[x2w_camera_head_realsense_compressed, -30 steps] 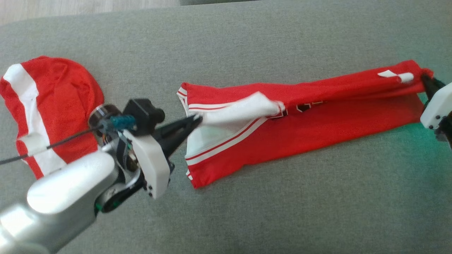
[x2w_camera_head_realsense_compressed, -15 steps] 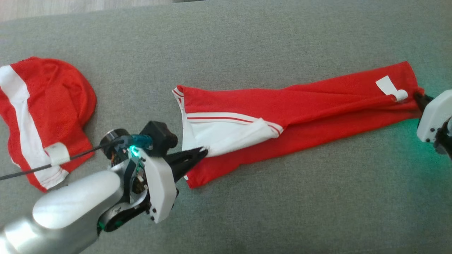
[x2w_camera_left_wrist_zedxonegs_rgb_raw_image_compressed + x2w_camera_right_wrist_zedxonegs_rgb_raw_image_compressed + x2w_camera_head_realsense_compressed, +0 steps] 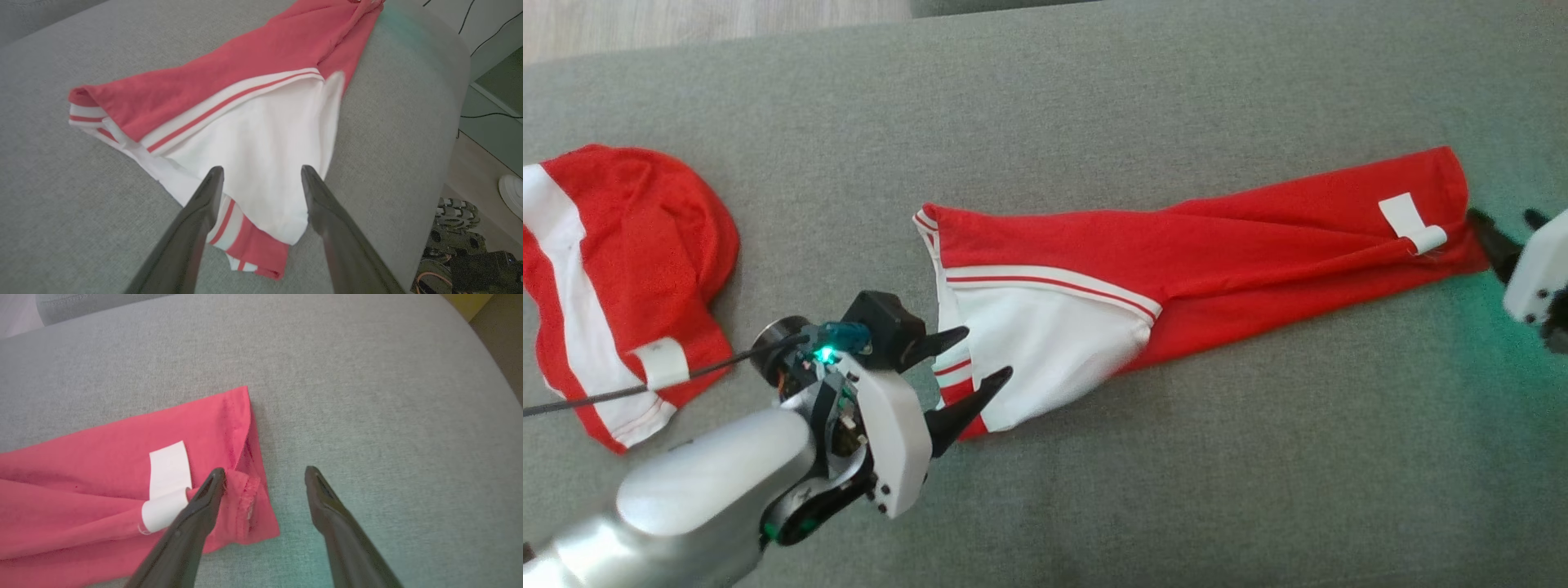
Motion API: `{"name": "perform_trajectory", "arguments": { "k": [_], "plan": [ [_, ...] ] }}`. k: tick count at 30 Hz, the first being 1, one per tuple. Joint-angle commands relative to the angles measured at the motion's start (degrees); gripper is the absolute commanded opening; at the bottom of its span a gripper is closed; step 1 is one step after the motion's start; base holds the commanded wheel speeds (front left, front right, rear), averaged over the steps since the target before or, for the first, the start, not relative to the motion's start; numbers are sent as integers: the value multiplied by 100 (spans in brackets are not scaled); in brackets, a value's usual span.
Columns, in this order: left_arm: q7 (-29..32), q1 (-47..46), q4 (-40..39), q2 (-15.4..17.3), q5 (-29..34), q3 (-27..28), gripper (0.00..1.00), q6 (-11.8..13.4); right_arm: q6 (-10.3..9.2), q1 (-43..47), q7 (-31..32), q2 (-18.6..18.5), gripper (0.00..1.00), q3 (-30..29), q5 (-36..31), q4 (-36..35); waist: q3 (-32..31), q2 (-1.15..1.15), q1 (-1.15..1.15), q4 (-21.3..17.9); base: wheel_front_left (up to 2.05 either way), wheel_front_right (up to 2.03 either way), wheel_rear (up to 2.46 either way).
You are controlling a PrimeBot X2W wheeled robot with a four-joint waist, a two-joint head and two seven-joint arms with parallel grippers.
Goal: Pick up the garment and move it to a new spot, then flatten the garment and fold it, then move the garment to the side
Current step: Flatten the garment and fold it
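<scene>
Red-and-white jersey (image 3: 1258,245) lay folded on the grey cushion (image 3: 1094,98), centre to 3 o'clock. Left end effector (image 3: 987,351), released, stood over its white end at 7 o'clock; right end effector (image 3: 1504,216), released, at its 3 o'clock hem.

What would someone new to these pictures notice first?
A long red garment with a white panel lies stretched across the middle of the grey cushion. The left gripper stands open at its white end, and the right gripper stands open at its far red end. A second garment, red and white, lies bunched at the left edge.
</scene>
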Motion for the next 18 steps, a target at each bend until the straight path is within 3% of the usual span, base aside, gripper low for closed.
{"name": "perform_trajectory", "arguments": {
  "k": [1,10,15,18],
  "plan": [
    [-122,-116,-70,84,10,364,100,60,-5,32,-78,-222,100,-30,44,-158,-23,0,0,-5,0,0,0],
    [-1306,179,466,-154,-102,980,100,604,-5,-175,-788,-196,100,-435,-35,-682,-280,0,0,-54,0,0,0],
    [-2568,458,702,-371,-112,1574,100,1022,-5,57,-1489,106,100,-618,-145,-1284,-472,0,0,-37,0,0,0],
    [-2927,711,764,-556,-89,2053,100,1229,-5,415,-1898,305,100,-636,-277,-1688,-569,0,0,-1,0,0,0]
  ]
}}
